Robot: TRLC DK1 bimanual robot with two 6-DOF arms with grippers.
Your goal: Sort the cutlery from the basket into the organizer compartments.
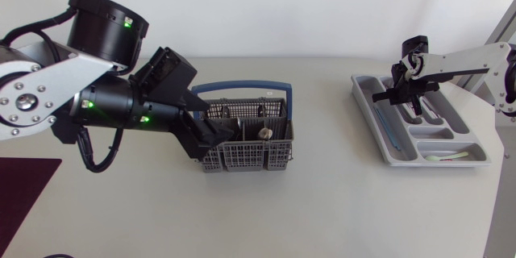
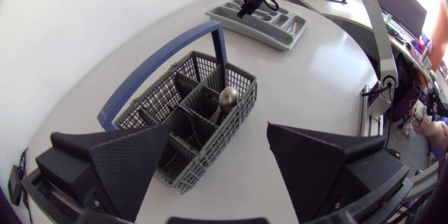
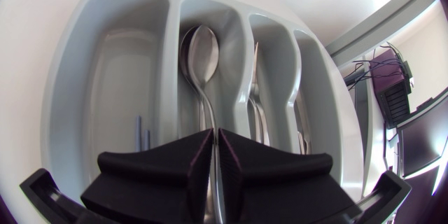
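Our right end effector [image 3: 215, 131] is low over the light grey plastic cutlery organizer [image 3: 168, 14], which lies on the white table [image 1: 322, 201] well apart from the basket. Its fingers are nearly together, clamped on the handle of a polished steel spoon [image 3: 199, 52]. The spoon's bowl lies in the second compartment, beside one that holds other steel cutlery [image 3: 255, 105].

We judge the step in hand to be laying this spoon down. To do it well, we should keep the handle in line with the compartment and lower until the bowl rests on the floor. Then we part the fingers only a little, so they miss the dividers, and lift straight up without dragging the handle.

Our left end effector [image 2: 218, 129] hangs at the dark grey mesh cutlery basket with its blue handle [image 2: 210, 147]. Its fingers are wide apart and hold nothing. A steel piece with a round end [image 2: 227, 96] stands in a middle cell, ahead of the fingers. For the next pick, we should come down straddling that piece and stay clear of the cell walls.
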